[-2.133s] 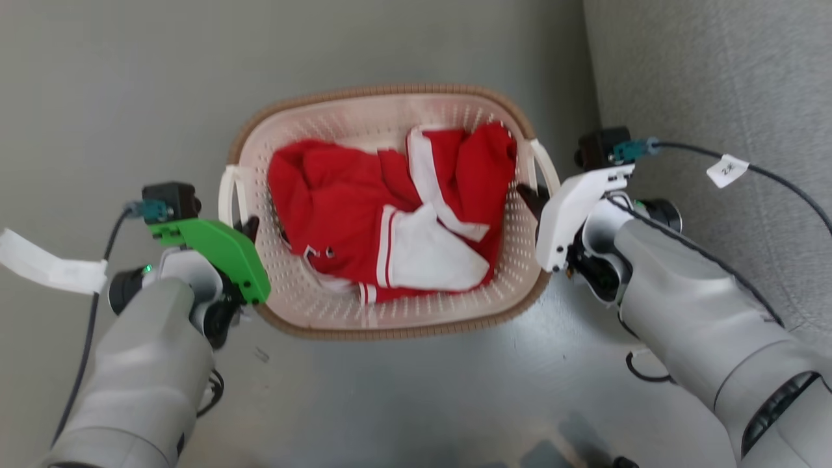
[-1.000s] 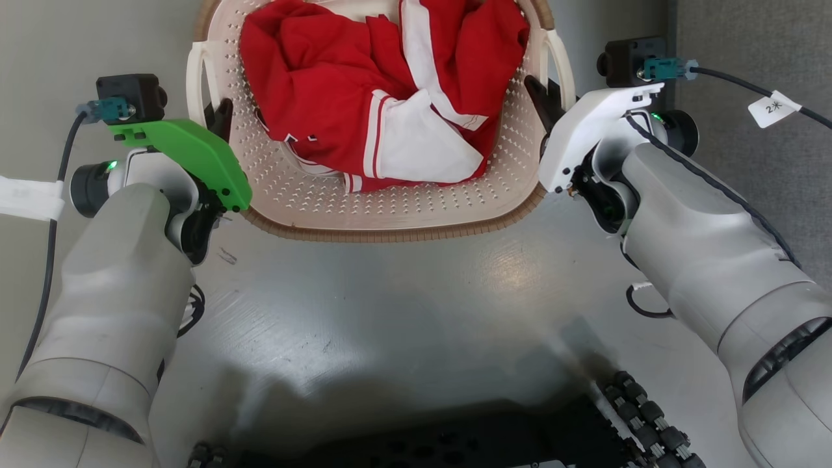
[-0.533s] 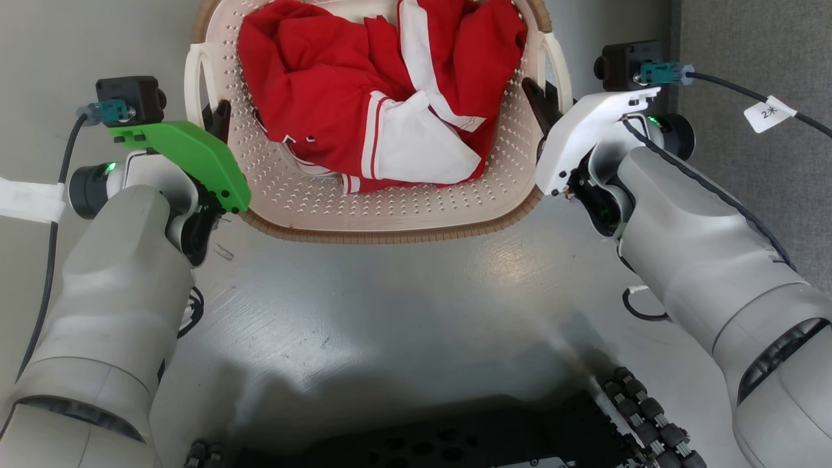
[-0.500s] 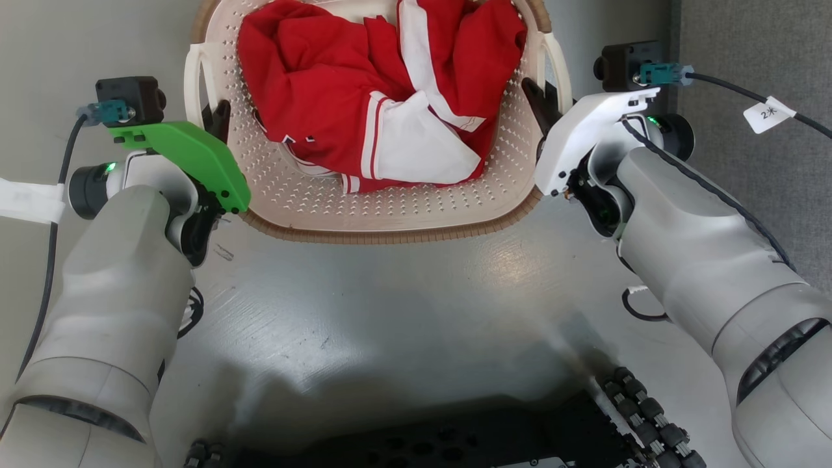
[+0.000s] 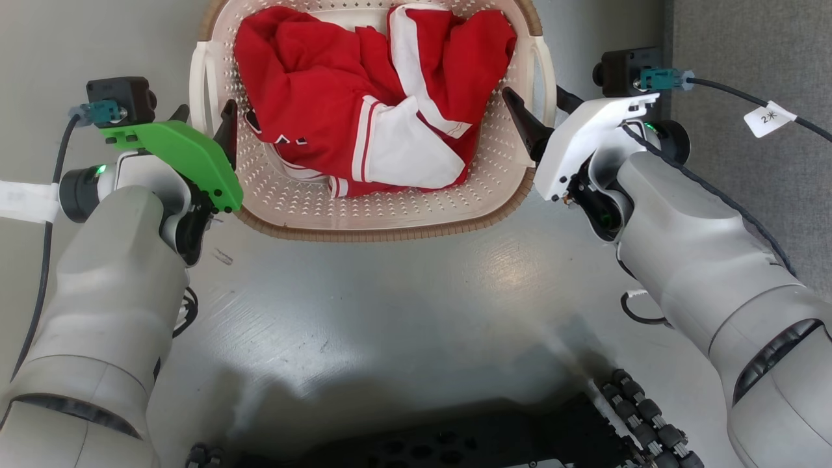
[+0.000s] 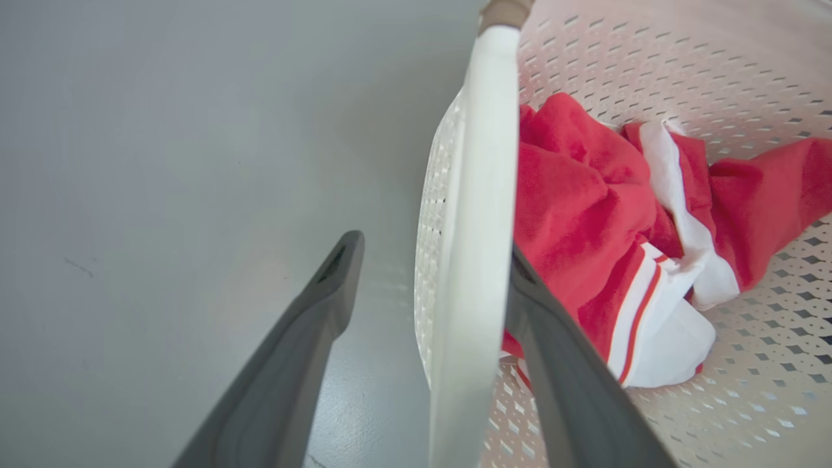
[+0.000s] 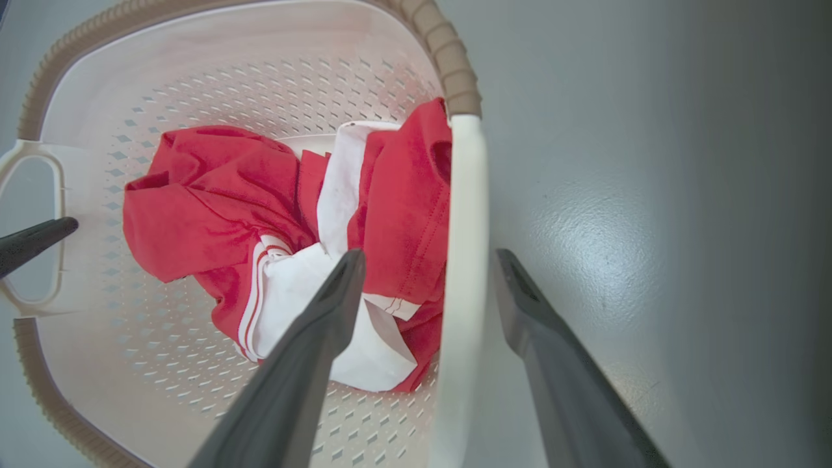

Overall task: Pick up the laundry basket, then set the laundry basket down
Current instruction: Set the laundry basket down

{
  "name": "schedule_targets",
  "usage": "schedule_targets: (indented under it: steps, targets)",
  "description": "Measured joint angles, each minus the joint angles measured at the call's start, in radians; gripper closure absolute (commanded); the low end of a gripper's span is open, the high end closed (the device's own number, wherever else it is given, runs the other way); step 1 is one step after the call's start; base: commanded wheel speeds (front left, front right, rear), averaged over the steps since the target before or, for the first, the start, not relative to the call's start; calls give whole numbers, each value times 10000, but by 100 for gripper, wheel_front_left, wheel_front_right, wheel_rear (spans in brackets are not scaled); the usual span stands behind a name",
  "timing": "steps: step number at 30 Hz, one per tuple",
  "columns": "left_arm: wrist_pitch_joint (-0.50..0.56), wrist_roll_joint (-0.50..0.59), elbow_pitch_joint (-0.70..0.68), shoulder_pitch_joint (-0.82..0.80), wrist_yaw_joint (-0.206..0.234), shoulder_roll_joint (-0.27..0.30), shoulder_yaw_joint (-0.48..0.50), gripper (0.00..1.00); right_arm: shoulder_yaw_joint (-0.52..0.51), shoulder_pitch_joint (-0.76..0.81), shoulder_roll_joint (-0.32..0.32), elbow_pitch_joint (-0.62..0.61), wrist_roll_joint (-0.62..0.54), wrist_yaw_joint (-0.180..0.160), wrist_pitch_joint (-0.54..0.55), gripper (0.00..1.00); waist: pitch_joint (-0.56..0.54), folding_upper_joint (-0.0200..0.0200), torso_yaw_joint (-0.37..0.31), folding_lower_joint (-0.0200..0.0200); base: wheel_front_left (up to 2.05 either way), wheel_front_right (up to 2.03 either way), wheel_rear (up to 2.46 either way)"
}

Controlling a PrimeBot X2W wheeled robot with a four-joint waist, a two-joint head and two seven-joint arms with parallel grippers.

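Note:
The laundry basket (image 5: 403, 203), cream-white and perforated with a brown rim, sits on the grey floor at the top of the head view and holds a red and white garment (image 5: 364, 110). My left gripper (image 5: 203, 116) is open astride the basket's left white handle (image 6: 471, 227): one finger stands outside it with a clear gap, the other inside against the clothes. My right gripper (image 5: 539, 101) is open too, its fingers on either side of the right handle (image 7: 465, 227) with gaps on both sides. In the right wrist view a fingertip (image 7: 39, 237) of the left gripper shows by the far handle.
Smooth grey floor (image 5: 390, 292) lies between the basket and my dark wheeled base (image 5: 455, 442) at the bottom edge. A grey textured surface (image 5: 747, 39) runs along the right side, close to my right arm. Cables hang from both wrists.
Both grippers have opened: their fingers, pinched on the handles before, now stand apart around them. The basket has shifted slightly left and down in the view.

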Motion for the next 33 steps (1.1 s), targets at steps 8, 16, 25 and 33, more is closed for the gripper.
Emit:
schedule_targets:
  steps: [8, 16, 25, 33]
  targets:
    - [-86, -6, 94, -1, 0, -2, -27, 0, 27, -2, 25, 125, 46, 0, -54, 0, -145, 0, -6, 0, 0, 0, 0]
    - [-219, -6, 272, 32, 0, 12, -153, 0, 36, 53, 50, 328, 176, 0, -102, 0, -518, 0, -22, 0, 0, 0, 0]
    - [-520, -12, 113, 479, 0, 12, -295, 0, 102, 174, 56, 362, 178, 0, -355, 0, -1223, 0, -66, -1, 0, 0, 0]
    - [-848, -27, -215, 984, 0, -23, -351, 0, 161, 609, 59, 280, 157, 0, -535, 0, -2063, 0, -111, -1, 0, 0, 0]
